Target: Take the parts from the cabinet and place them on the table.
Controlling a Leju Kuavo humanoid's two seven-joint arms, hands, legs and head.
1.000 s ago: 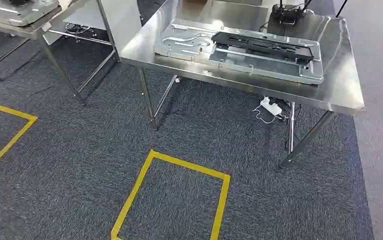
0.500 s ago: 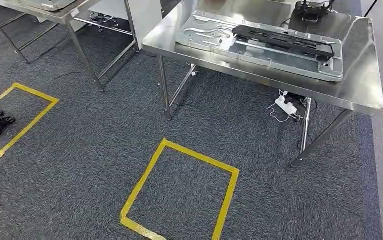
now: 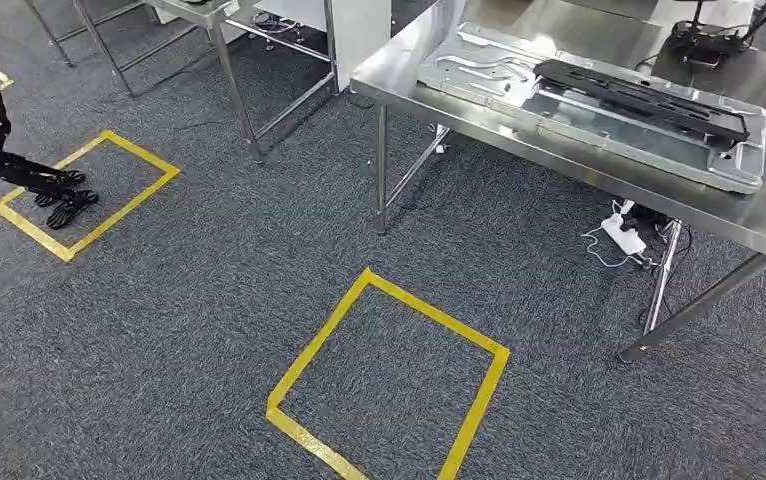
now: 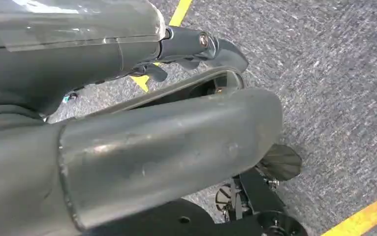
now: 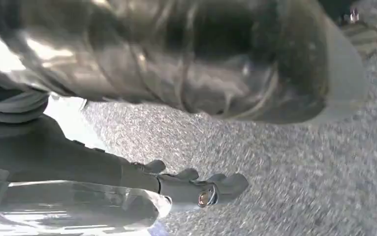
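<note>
A flat, rectangular pressed sheet-metal panel (image 3: 599, 105) lies on the stainless-steel worktop (image 3: 519, 30), along its near edge, and a long black slotted bracket (image 3: 644, 98) rests on top of the panel, running lengthwise toward the panel's far side. Both look stiff and thin; the metal panel is probably fairly heavy, with smooth, slippery faces and thin edges, so it would best be taken by its two short ends, while the black bracket seems lighter and could be lifted near its middle. The left hand (image 4: 196, 46) hangs over the grey carpet, its dark fingers slightly curled around nothing. The right hand (image 5: 196, 184) hangs likewise, fingers loosely bent and empty. A yellow tape rectangle (image 3: 389, 385) marks the carpet floor before the worktop.
</note>
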